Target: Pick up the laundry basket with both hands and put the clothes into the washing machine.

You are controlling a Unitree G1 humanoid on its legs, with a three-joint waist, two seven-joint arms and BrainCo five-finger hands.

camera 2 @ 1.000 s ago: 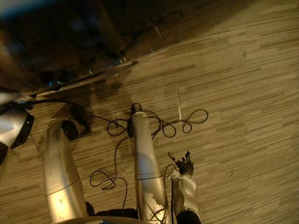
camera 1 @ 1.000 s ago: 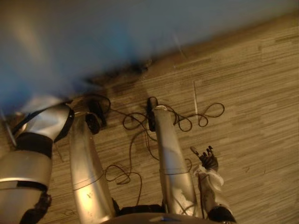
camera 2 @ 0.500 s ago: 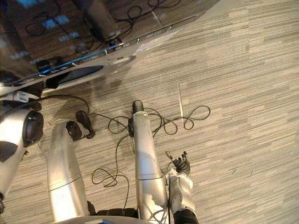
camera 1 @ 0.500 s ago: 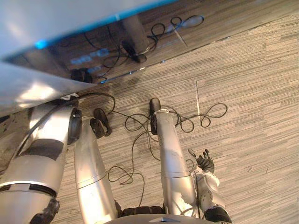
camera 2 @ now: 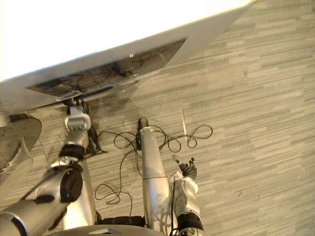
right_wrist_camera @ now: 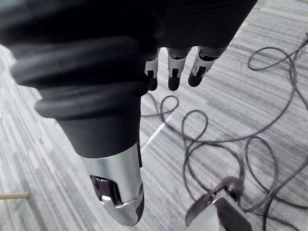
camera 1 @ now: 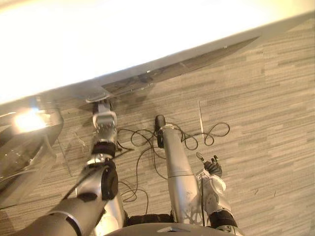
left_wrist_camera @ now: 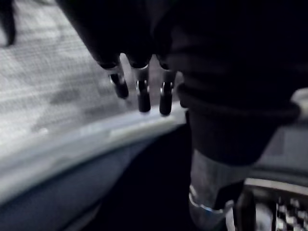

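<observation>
Hands after the view swung onto the white front of what was likely the washing machine [camera 1: 147,44]: right hand [camera 1: 214,168] hung loosely open, left hand [left_wrist_camera: 143,98] held fingers straight; laundry basket was in neither, so pickup was judged outstanding.

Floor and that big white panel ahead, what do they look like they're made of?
Floor: probably carpet tile or woven vinyl; matte, fine grey streaks, thin seams. White panel: smooth, glossy, its lower face mirror-like; painted metal or plastic, unclear which.

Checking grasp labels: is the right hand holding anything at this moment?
No: the right hand hangs with relaxed fingers above the striped floor, with nothing between fingers and thumb.
</observation>
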